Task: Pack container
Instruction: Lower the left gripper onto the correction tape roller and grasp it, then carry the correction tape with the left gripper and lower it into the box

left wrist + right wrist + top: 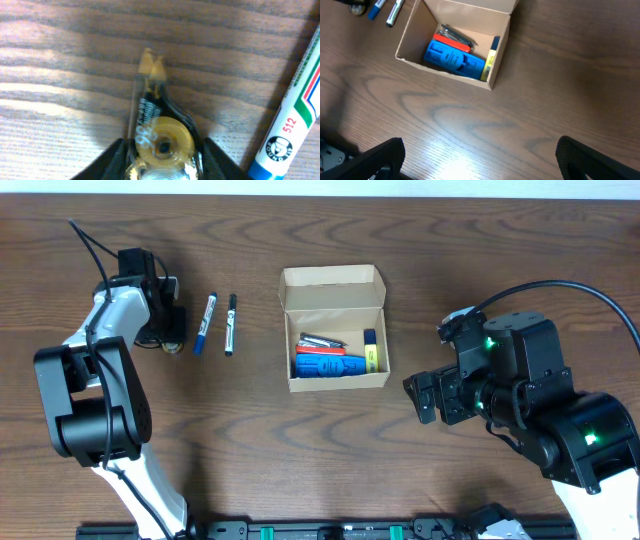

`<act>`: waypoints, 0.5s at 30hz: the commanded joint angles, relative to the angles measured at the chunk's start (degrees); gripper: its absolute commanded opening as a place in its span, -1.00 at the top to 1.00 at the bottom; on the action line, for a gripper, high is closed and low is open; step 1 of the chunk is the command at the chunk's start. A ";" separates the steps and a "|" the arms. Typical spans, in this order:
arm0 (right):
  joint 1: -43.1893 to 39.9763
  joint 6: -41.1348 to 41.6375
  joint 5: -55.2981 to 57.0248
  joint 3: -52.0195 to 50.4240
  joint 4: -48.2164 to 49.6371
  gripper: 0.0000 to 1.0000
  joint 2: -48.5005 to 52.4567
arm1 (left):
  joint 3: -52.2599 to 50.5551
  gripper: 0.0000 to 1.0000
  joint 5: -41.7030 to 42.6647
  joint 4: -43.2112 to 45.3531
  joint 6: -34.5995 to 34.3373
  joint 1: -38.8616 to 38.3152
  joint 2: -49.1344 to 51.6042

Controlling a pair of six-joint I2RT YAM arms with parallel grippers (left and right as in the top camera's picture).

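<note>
The container (pixel 338 381) is a tan cardboard box at the table's centre, its flap lid open toward the back. It holds a blue item (pixel 330 366), a red item, dark pens and a yellow highlighter (pixel 370 350). The box also shows in the right wrist view (pixel 442 75). My left gripper (pixel 167 327) is at the far left, down at the table. In the left wrist view its fingers (pixel 162 162) press both sides of a clear amber correction tape dispenser (pixel 159 120) lying on the wood. My right gripper (pixel 427 395) is open and empty, right of the box, with bare table between its fingers (pixel 480 155).
A blue-capped marker (pixel 204 323) and a black marker (pixel 231 323) lie side by side between my left gripper and the box. The blue one is close by on the right in the left wrist view (pixel 295 115). Cables trail from both arms.
</note>
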 commanded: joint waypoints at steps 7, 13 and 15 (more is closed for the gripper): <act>-0.31 -0.46 0.15 0.81 -0.11 -0.99 0.00 | 7.37 0.43 -1.46 -10.21 -2.62 0.35 1.88; -0.31 -0.46 0.15 0.81 -0.09 -0.99 0.00 | 17.31 0.55 -0.68 -19.54 -5.25 0.09 1.79; -0.31 -0.46 0.15 0.81 -0.11 -0.99 0.00 | 20.87 0.60 0.07 -22.86 -5.88 -0.44 1.42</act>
